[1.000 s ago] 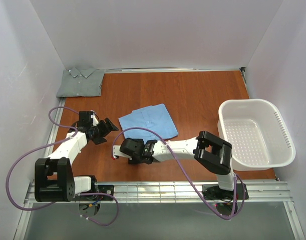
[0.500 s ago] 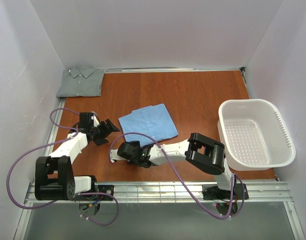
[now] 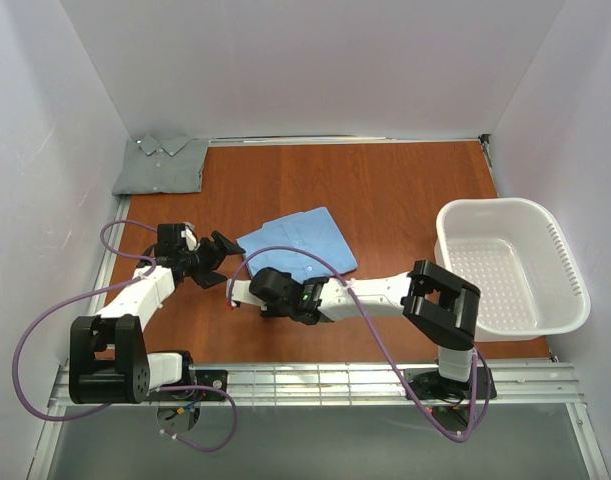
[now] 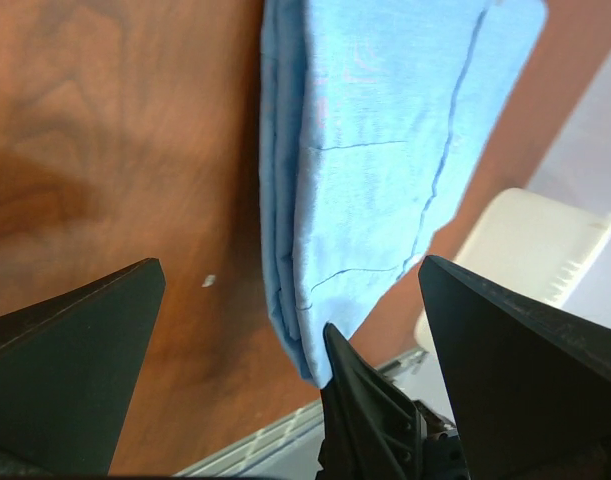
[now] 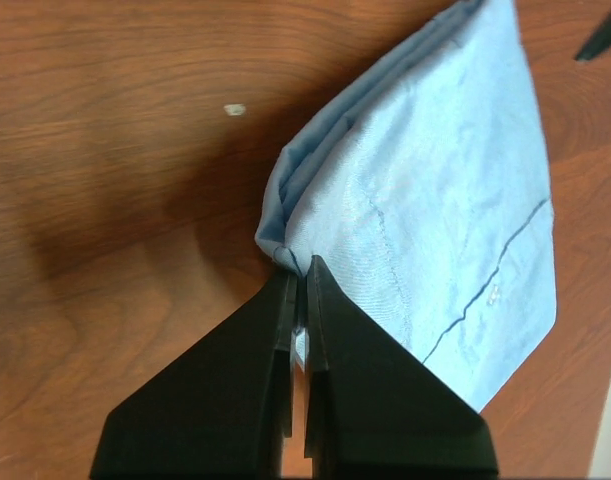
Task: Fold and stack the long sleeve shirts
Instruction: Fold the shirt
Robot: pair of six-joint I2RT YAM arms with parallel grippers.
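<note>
Pinching a corner of the folded light blue shirt (image 3: 300, 240), the right pincer (image 3: 243, 291) has its two black fingers pressed together on the cloth. In the right wrist view the right pincer (image 5: 297, 275) grips the very tip of that corner. The stacked layers of the light blue shirt (image 5: 445, 200) fan away from the fingertips, up and to the right across the brown wooden tabletop (image 5: 105, 200). A small white speck (image 5: 234, 109) lies on the bare wood ahead of the fingertips and to their left.

The left pincer (image 3: 220, 252) sits just left of the right pincer, jaws spread wide and holding nothing. It points at the shirt's left edge. In the left wrist view the left pincer (image 4: 290, 262) frames the layered edge of the light blue shirt (image 4: 375, 150) between its open fingers. The cloth runs straight ahead of it, and the black tip of the other pincer shows at the shirt's near corner.

A grey-green shirt (image 3: 163, 165) lies folded with its collar showing, well beyond the left pincer, in the far left corner of the tabletop (image 3: 385, 190). A white plastic basket (image 3: 485, 203) stands well off to the right of both pincers, at the right edge.
</note>
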